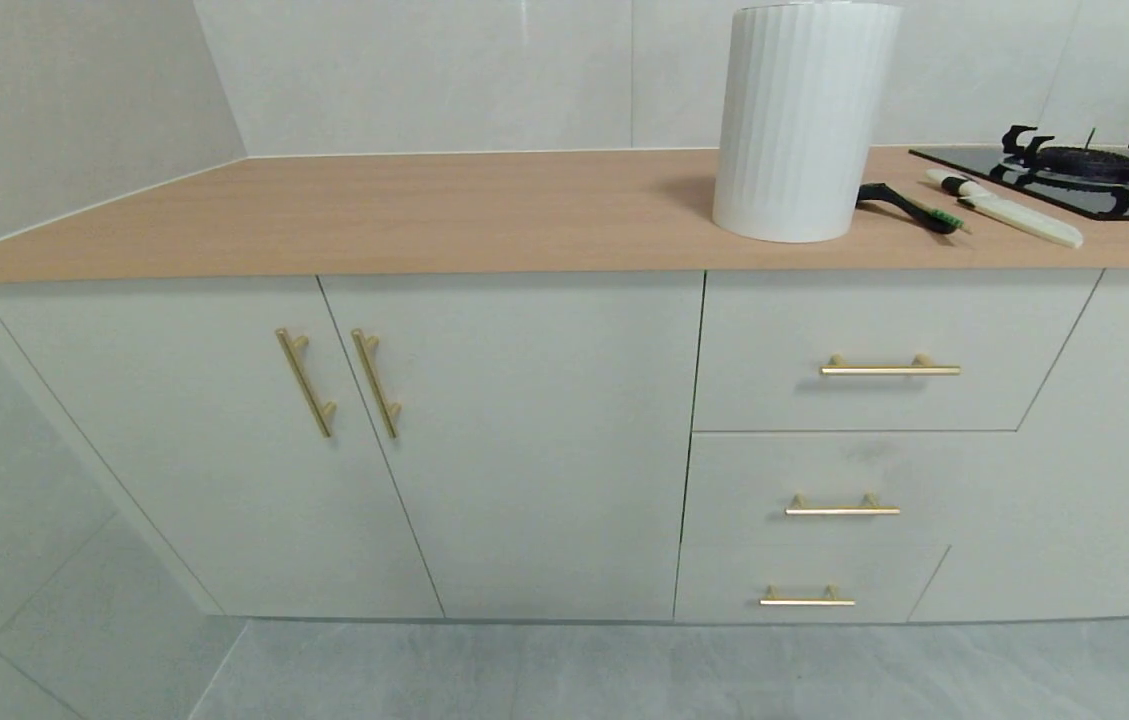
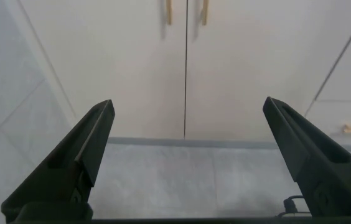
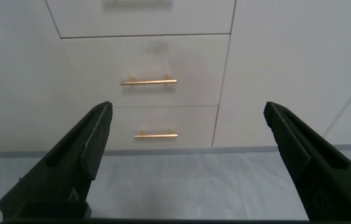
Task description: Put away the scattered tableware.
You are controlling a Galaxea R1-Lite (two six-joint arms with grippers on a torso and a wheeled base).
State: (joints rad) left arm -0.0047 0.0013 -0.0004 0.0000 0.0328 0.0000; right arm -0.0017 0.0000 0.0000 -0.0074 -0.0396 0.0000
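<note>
**Desk:** How many pieces lie out on the worktop?

**Caption:** Two, at 2 o'clock in the head view; one white knife and one black-handled utensil with a green tip lie side by side, near but apart. One white ribbed canister stands upright at 1 o'clock, with the utensil's handle just beside its base; one black hob sits past the knife at the frame's edge.

**Desk:** And under the worktop?

**Caption:** Two cabinet doors, each with one upright brass handle; three drawers stacked at 4 o'clock, each with one level brass pull; all are shut.

**Desk:** The arms?

**Caption:** The left tool hangs over the grey floor, its two dark fingers spread wide apart with nothing between them; its wrist view faces the seam between the two doors. The right tool is likewise spread and empty; its wrist view faces the two lower drawers and their pulls.
</note>
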